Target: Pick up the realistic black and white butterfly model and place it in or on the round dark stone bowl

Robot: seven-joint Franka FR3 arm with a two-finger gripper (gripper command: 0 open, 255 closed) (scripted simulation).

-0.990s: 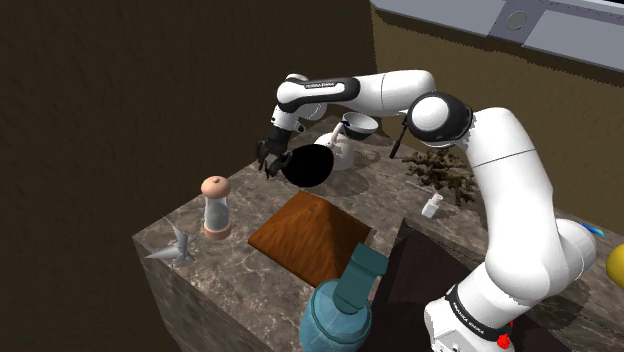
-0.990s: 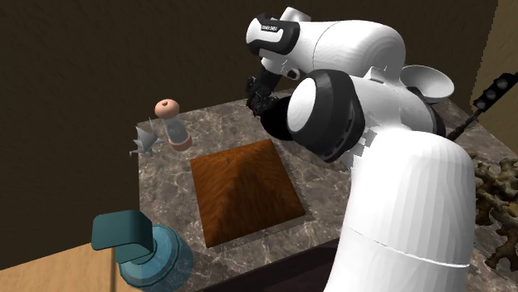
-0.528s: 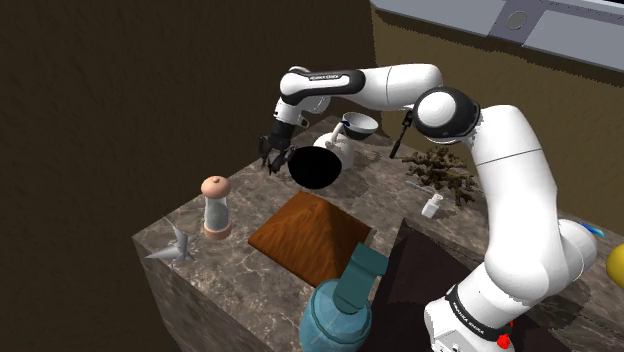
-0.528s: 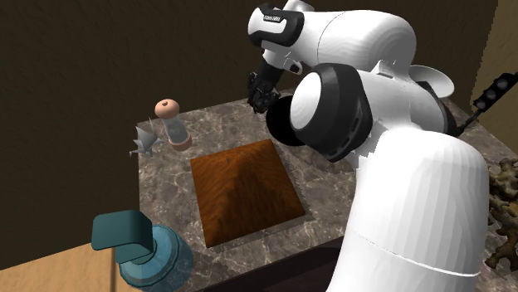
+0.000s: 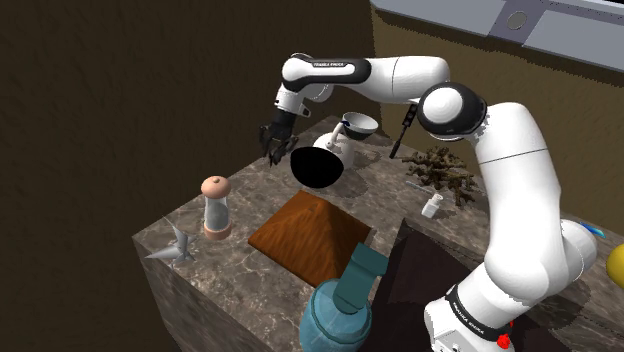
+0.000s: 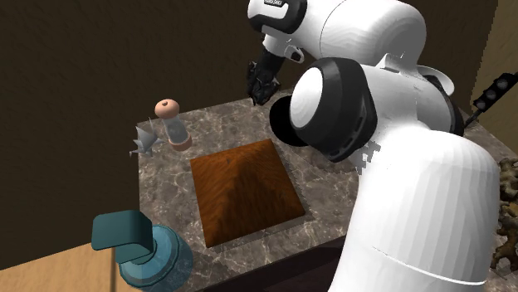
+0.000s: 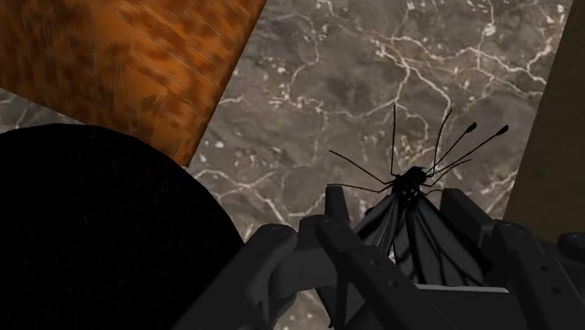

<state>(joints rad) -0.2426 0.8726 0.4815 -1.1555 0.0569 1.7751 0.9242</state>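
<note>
Gripper (image 5: 272,148) risen, clasping butterfly (image 7: 417,234); black bowl (image 5: 318,167) just beside

I take this for a home kitchen. The bench (image 5: 255,190) is dark veined stone, like a kitchen counter, and it carries a brown wooden pyramid (image 5: 310,237), a grinder (image 5: 215,207) with a pale pink top, a white bowl (image 5: 360,124) and a small white bottle (image 5: 432,207). A teal jug (image 5: 345,300) stands at its near corner. At the shoulder view's top right, a grey worktop (image 5: 470,25) runs past the brown wall (image 5: 150,80).
</note>
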